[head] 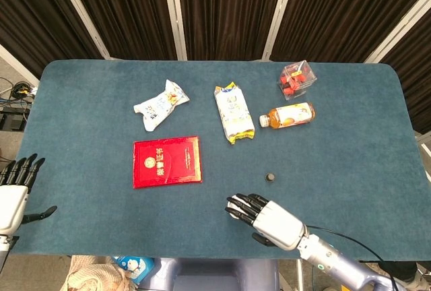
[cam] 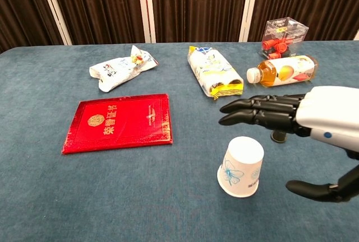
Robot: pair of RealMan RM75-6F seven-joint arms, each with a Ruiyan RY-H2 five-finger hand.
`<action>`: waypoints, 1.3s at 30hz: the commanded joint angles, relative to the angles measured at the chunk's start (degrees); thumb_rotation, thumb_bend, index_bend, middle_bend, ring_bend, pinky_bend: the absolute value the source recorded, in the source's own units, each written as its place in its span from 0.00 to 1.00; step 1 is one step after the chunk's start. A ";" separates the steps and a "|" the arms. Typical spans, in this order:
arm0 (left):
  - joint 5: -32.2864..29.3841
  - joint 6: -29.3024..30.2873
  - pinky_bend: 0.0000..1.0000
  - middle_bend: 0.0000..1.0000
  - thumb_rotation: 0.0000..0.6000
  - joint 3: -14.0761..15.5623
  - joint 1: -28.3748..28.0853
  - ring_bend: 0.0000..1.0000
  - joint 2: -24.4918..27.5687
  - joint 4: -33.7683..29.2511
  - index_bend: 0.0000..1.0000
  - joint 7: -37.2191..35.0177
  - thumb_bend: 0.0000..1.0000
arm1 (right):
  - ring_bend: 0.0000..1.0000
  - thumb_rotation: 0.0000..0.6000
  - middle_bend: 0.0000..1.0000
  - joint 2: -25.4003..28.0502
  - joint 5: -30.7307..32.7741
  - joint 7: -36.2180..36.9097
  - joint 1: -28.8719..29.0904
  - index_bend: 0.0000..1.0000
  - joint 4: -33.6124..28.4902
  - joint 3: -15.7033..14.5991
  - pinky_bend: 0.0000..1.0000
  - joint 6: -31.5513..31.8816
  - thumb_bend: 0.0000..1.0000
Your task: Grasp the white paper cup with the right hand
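Centrally, near front edge of blue desk (cam: pixel 45 197), white paper cup (cam: pixel 241 166) stands upside down, blue print on side. Right hand (cam: pixel 291 116) hovers over cup, fingers (cam: pixel 252 112) stretched flat above it, thumb low beside it, nothing held, no contact. Head view: cup mostly hidden under same hand (head: pixel 266 215). Left hand (head: pixel 13 193) released, fingers spread, at desk's left edge. Red booklet (cam: pixel 118 121) lies left of cup.

Right hand (cam: pixel 314 124) fingers (cam: pixel 252 113) spread, empty; left hand (head: pixel 12 193) spread.
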 commanded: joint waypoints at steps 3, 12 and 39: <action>0.09 0.04 0.02 0.00 1.00 0.07 0.03 0.00 0.00 -0.16 0.00 -0.01 0.00 | 0.07 1.00 0.01 -1.94 5.25 -5.83 1.10 0.00 -1.80 1.25 0.20 -4.73 0.39; -0.38 -0.53 0.02 0.00 1.00 0.08 -0.07 0.00 0.21 -0.46 0.00 -0.45 0.00 | 0.06 1.00 0.01 -5.00 14.83 -13.55 2.33 0.00 -2.45 3.39 0.21 -10.36 0.39; -1.09 -1.15 0.02 0.00 1.00 0.04 -0.18 0.00 0.50 -1.03 0.00 -1.12 0.00 | 0.47 1.00 0.43 -11.06 22.98 -21.68 3.44 0.57 -0.58 3.65 0.54 -8.24 0.39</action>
